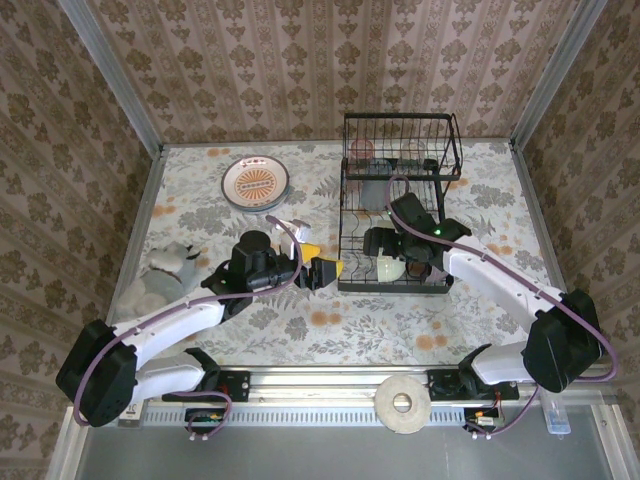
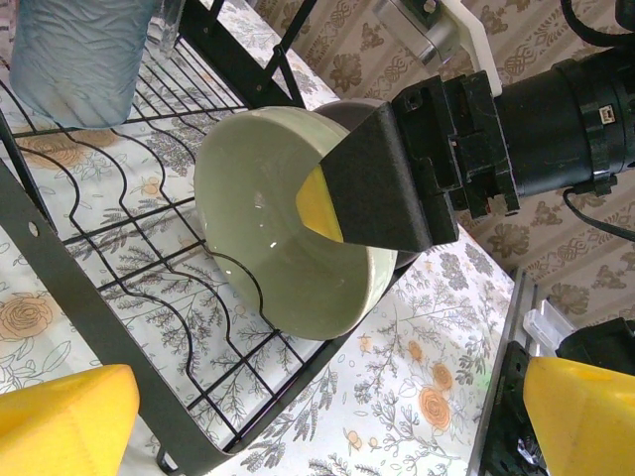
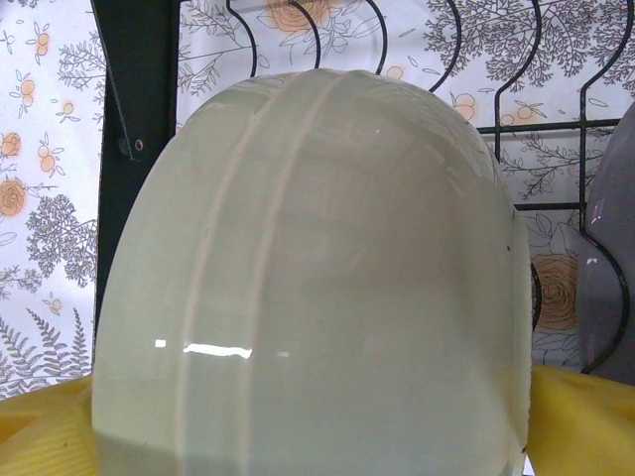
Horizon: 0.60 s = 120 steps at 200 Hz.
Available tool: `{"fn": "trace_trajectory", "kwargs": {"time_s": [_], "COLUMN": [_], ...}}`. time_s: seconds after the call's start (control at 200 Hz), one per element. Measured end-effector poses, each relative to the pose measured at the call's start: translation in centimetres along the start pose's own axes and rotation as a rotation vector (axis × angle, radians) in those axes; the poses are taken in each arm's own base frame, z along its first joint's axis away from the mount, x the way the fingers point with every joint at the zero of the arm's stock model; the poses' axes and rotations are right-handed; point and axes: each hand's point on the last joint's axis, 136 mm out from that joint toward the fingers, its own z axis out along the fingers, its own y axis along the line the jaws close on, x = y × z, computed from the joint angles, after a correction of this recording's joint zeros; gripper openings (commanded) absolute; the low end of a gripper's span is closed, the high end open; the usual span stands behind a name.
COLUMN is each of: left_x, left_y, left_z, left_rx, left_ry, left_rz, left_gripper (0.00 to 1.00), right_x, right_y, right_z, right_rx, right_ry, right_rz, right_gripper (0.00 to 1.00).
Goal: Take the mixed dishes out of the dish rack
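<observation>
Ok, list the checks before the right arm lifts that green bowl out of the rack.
1. Right gripper straddles the glossy cream-green ceramic bowl: ok.
2. Its pads pressing firmly on the bowl: cannot tell.
3. Bowl free of the black wire dish rack: not ok, it rests on the wires.
4. Neighbouring lilac bowl clear of the right gripper: cannot tell.
5. Left gripper open, outside the rack: ok.
</observation>
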Motion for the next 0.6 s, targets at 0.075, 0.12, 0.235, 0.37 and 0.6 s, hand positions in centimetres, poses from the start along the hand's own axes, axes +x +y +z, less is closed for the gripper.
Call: {"fn": "trace_trajectory", "kwargs": {"time_s": [0.075, 0.12, 0.235, 0.37, 0.6], "left_x": [0.00, 0.00, 0.00, 0.00, 0.00], "left_y": [0.01, 0.01, 0.01, 0.01, 0.01], "left_z": [0.00, 0.00, 0.00, 0.00, 0.00], "left_rx": [0.000, 0.000, 0.000, 0.000, 0.000], "left_ry": [0.000, 0.000, 0.000, 0.000, 0.000], "left_rz": [-0.001, -0.003, -0.006, -0.006, -0.007], "left_gripper": [1.00, 1.00, 1.00, 1.00, 1.00], "right_x": [0.02, -0.01, -0.08, -0.13, -0.24], "right_y": [0.04, 0.02, -0.05, -0.14, -0.22], "right_z": [0.00, 0.01, 0.03, 0.07, 0.13], "right_rx": [-0.007, -0.009, -0.010, -0.008, -0.009], "right_ry": [0.005, 0.006, 0.006, 0.006, 0.005], "right_rz": [0.003, 0.004, 0.006, 0.009, 0.006], "right_gripper": [0.95, 0.95, 0.94, 0.94, 0.84]}}
